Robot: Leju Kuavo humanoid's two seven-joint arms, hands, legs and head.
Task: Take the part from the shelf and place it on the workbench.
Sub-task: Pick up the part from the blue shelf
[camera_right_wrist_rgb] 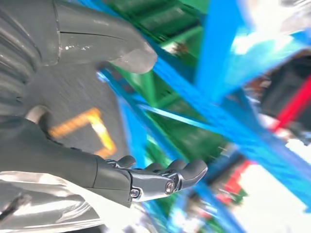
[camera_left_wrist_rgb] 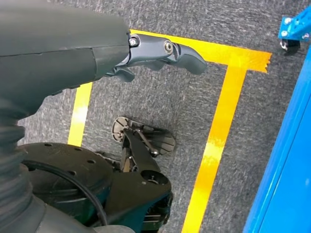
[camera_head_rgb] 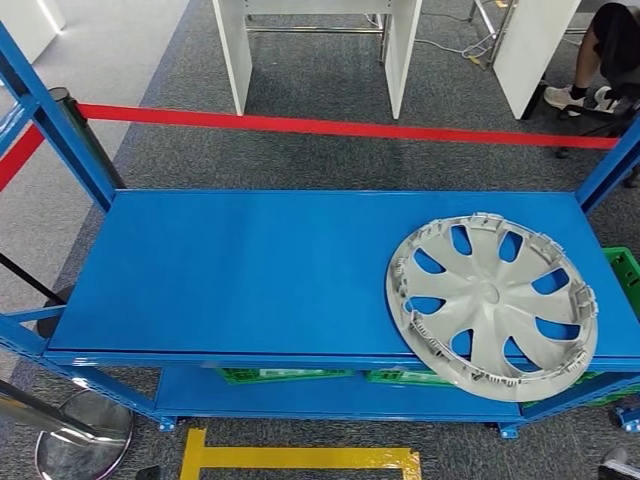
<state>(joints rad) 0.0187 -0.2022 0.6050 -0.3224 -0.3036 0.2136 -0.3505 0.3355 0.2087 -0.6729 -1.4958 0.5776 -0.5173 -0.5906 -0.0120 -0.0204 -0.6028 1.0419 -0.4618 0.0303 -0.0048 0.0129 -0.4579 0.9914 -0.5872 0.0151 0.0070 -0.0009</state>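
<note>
A silver plastic wheel cover (camera_head_rgb: pixel 492 303) lies flat on the right end of the blue shelf (camera_head_rgb: pixel 226 270), its near edge overhanging the shelf's front lip. My left hand (camera_left_wrist_rgb: pixel 110 53) hangs beside the shelf over the carpet, fingers stretched out and holding nothing. My right hand (camera_right_wrist_rgb: pixel 110 116) is open too, thumb and fingers apart with nothing between them, close to the shelf's blue frame (camera_right_wrist_rgb: pixel 220 116); that view is blurred.
Green crates (camera_head_rgb: pixel 287 375) sit on the lower shelf level and a green crate (camera_head_rgb: pixel 625 272) stands at the right end. A red barrier tape (camera_head_rgb: pixel 340 127) runs behind the shelf. Yellow floor tape (camera_head_rgb: pixel 302 460) marks the carpet in front. A person's legs (camera_head_rgb: pixel 604 60) are at the far right.
</note>
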